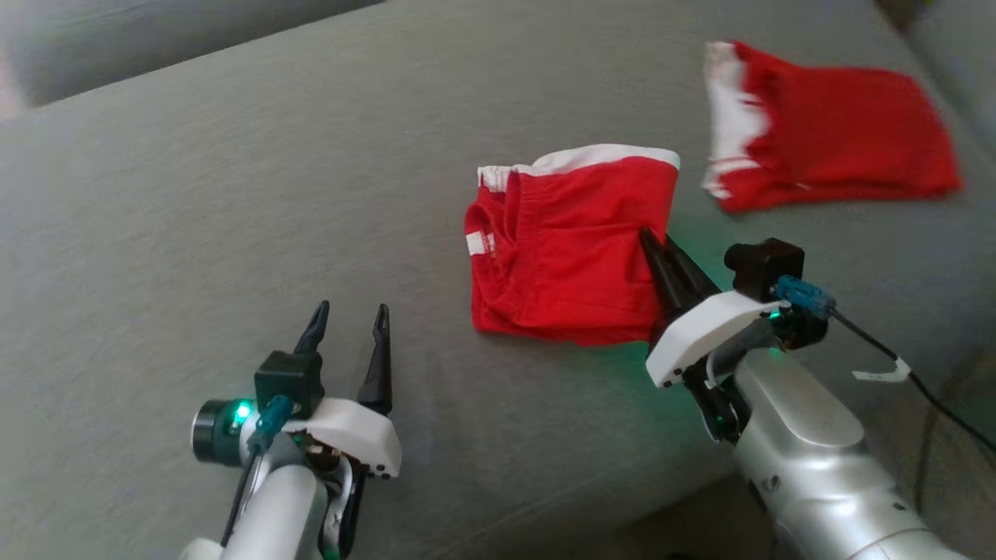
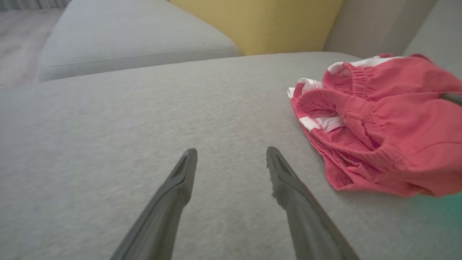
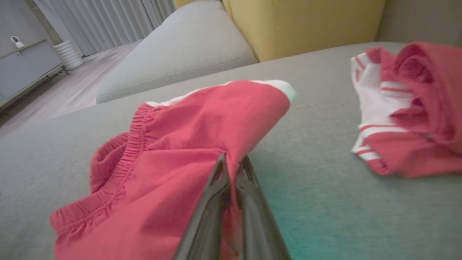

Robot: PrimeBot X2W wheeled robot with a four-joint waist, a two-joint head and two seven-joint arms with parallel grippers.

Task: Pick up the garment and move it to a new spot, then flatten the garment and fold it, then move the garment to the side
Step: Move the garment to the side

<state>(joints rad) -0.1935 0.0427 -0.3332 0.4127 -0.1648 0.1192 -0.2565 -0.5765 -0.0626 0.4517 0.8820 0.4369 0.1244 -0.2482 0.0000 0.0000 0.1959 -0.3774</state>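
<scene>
Where the grey seat cushion [image 1: 233, 233] spreads before me, the red garment [image 1: 568, 249] lies folded right of its middle; a second red garment [image 1: 832, 140] sits apart near the far right corner. My right gripper [image 1: 656, 237] is clamped on the first one's right edge; my left gripper [image 1: 352, 308] gapes wide near the front edge.

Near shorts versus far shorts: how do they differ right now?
The near shorts are pinched at their right edge by the shut right end effector; the far shorts lie untouched. In the head view, the near shorts' white band runs along the top edge, the far shorts' along the left edge. Both are red with white trim, lying on the grey couch.
</scene>
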